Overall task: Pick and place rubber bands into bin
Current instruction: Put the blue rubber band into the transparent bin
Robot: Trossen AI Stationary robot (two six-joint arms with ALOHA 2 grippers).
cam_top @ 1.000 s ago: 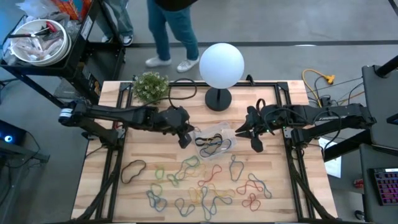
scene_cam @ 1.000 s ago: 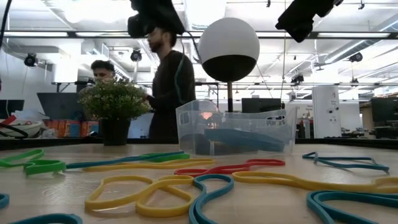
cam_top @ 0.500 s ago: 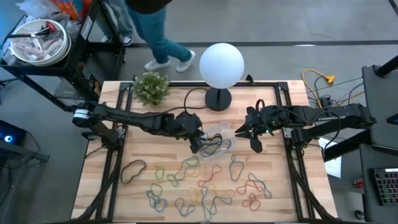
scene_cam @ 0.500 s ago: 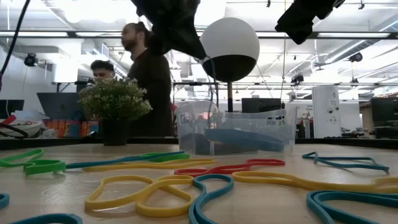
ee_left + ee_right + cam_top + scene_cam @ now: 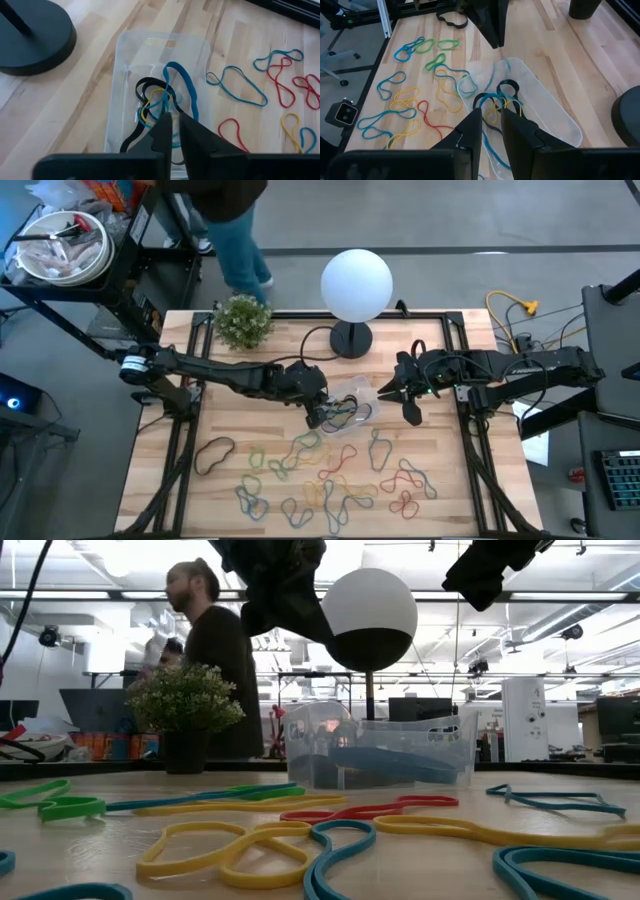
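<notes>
1. A wooden table [image 5: 440,490] seen from above carries a white globe lamp [image 5: 356,283] on a dark round base, with a small potted plant [image 5: 243,320] near the far edge

2. The bin [image 5: 350,402], a small clear plastic tray, sits near the middle of the table, just in front of the lamp base. Black, blue and yellow rubber bands lie tangled inside it

3. Many more rubber bands [image 5: 330,480] lie loose on the wood on the near side of the bin, in red, blue, yellow and green. One black band [image 5: 214,452] lies apart toward the left side

4. The left gripper [image 5: 322,412] reaches in from the left and hangs over the left end of the bin. In the left wrist view its two dark fingers [image 5: 162,132] stand nearly pressed together, with only a thin slit between them, right above the tangle in the bin. Whether they pinch a band cannot be told

5. The right gripper [image 5: 408,405] waits to the right of the bin, apart from it. In its wrist view its fingers [image 5: 517,132] stand a little apart with nothing between them

6. In the level view, the bin [image 5: 380,752] stands beyond the bands in front, with a person [image 5: 210,660] in dark clothing in the room behind the plant
</notes>
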